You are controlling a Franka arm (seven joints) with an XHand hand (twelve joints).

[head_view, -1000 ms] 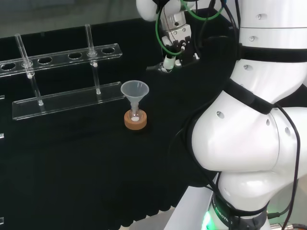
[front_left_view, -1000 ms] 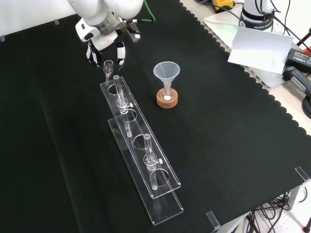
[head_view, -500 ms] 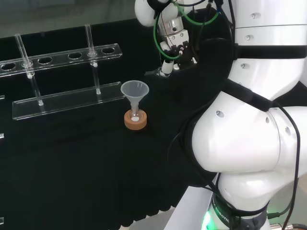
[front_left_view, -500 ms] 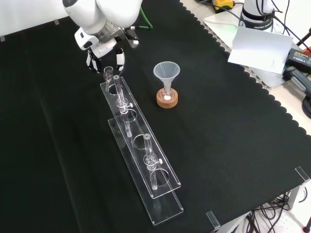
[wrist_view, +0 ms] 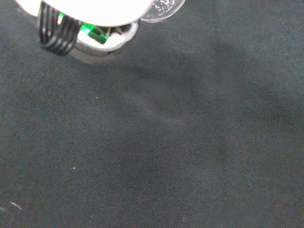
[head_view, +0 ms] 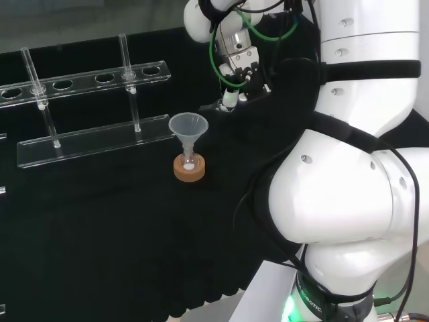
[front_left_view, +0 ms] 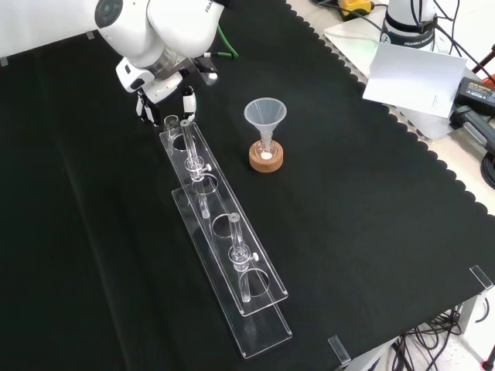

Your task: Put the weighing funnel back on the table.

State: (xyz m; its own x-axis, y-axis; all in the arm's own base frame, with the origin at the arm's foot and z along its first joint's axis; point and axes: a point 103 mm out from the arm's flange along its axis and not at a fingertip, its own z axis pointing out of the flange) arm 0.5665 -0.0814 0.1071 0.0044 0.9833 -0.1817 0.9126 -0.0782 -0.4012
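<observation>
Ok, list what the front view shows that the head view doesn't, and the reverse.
Front view: the table's corner and a tangle of cables below it. Head view: the arm's big lower links and green-lit base. Both: the hand with the weighing funnel, the white sheet, the rack with its tubes, and the funnel in its flask on the cork ring.

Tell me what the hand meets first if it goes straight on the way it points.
The hand points down at bare cloth, so likely the cloth, with the weighing funnel it holds touching first. The rack's end stands close beside in the front view; depth is unclear.
</observation>
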